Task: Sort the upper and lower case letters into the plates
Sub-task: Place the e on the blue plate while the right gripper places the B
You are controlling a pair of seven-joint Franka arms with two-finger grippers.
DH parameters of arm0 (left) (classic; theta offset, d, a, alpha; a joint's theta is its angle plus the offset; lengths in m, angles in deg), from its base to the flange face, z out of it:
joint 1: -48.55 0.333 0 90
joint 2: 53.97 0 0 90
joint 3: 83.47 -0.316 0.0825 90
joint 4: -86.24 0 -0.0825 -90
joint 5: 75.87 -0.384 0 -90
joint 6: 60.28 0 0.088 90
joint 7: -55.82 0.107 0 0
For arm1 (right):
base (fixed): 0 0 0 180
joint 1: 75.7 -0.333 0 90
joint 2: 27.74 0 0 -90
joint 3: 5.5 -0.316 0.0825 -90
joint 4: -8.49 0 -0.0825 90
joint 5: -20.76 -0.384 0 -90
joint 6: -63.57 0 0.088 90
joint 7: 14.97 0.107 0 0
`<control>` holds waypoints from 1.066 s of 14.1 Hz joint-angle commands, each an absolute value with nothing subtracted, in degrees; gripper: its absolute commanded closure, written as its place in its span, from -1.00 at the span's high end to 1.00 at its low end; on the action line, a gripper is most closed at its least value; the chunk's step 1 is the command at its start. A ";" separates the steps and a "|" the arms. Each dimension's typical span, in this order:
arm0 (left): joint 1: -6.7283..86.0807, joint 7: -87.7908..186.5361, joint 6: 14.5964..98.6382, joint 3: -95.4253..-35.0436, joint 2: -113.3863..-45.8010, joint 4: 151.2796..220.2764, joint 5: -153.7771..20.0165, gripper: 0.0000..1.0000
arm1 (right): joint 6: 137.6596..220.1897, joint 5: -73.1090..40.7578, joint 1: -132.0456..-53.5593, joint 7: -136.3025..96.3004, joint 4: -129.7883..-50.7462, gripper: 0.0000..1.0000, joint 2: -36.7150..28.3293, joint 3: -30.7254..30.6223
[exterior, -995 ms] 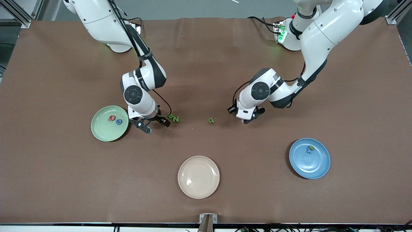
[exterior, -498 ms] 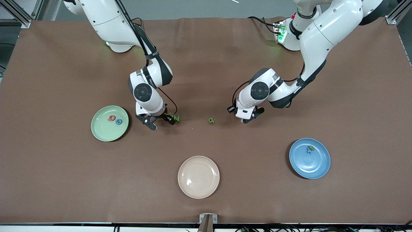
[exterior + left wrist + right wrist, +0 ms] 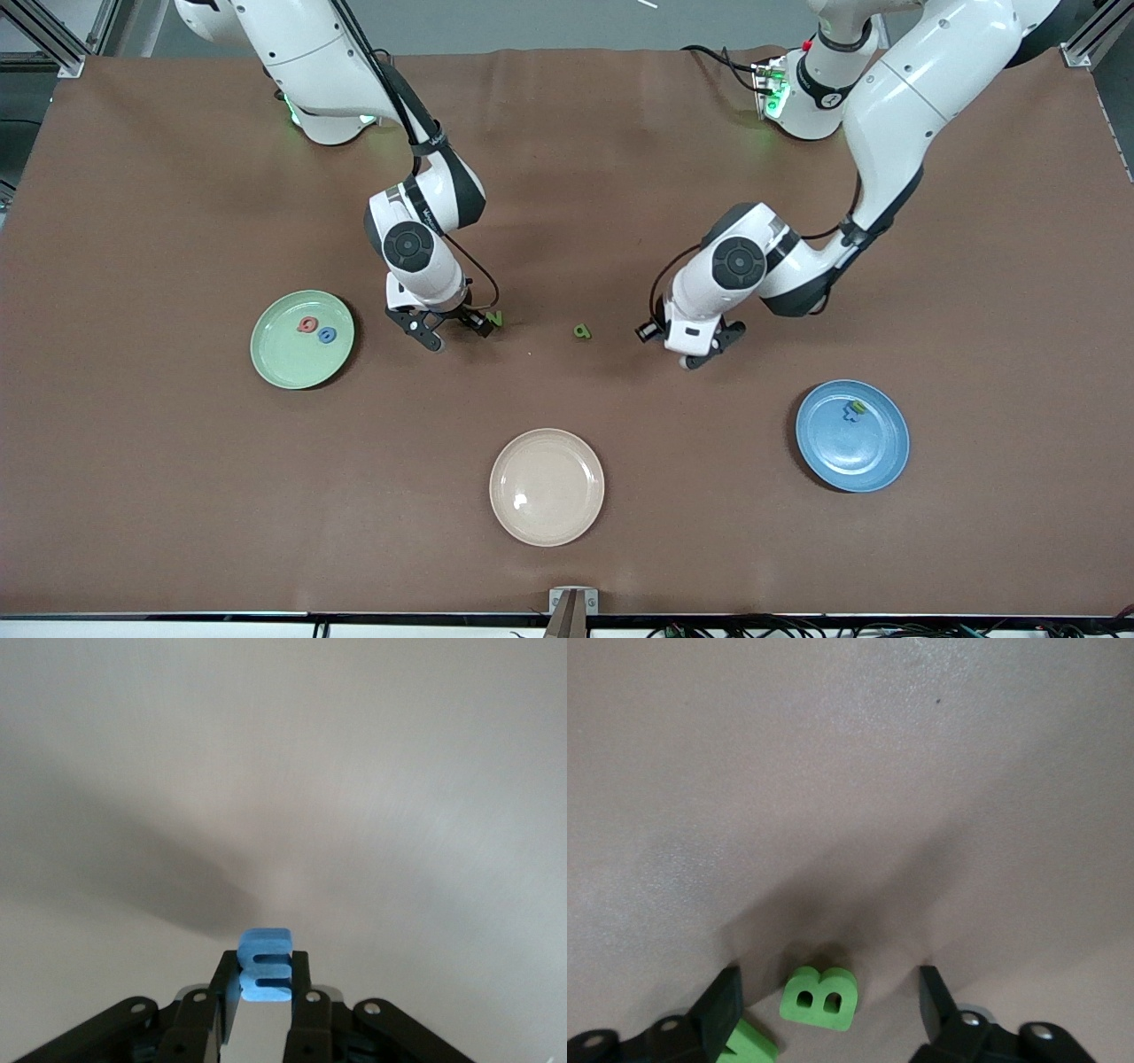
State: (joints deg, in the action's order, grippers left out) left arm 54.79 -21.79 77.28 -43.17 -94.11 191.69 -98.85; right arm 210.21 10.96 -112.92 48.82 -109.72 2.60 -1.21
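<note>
My right gripper [image 3: 447, 326] is open low over the table, beside the green N [image 3: 493, 318]. In the right wrist view the green B [image 3: 819, 997] lies between my open fingers [image 3: 726, 990] and the green N [image 3: 749, 1047] lies next to it. My left gripper [image 3: 704, 347] is shut on the small blue m [image 3: 265, 966], above the table between a small green letter [image 3: 581, 331] and the blue plate [image 3: 873, 461]. That plate holds a small green and a small blue letter [image 3: 855, 408]. The mint green plate [image 3: 288, 359] holds the red G [image 3: 307, 324] and the blue G [image 3: 327, 335].
A cream-beige plate [image 3: 547, 486] lies near the front edge at mid-table. Both arms reach down over the middle of the brown table.
My right gripper has moved from beside the mint plate toward the green N and now stands over the B. My left gripper has shifted a little toward the blue plate with the blue m.
</note>
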 commanded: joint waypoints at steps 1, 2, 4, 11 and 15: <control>54.61 -14.62 71.22 -45.32 -93.61 185.22 -100.22 -0.97 | 210.26 11.09 -113.58 49.81 -110.34 0.13 2.31 -0.67; 55.22 -10.57 68.94 -46.72 -93.52 183.38 -100.30 -0.97 | 210.17 11.09 -113.58 49.81 -110.34 -0.10 2.31 -0.67; 58.20 -1.96 65.41 -47.09 -93.70 180.82 -99.96 -0.97 | 210.08 11.09 -113.32 49.46 -110.34 -0.64 2.31 -0.67; 66.66 23.11 64.35 -50.06 -93.79 179.05 -100.31 -0.96 | 200.17 11.35 -104.38 34.64 -109.99 -0.99 -3.65 -0.23; 66.57 31.02 64.43 -54.55 -94.75 177.57 -100.31 -0.91 | 192.96 11.35 -91.82 13.83 -109.99 -0.99 -7.70 -0.23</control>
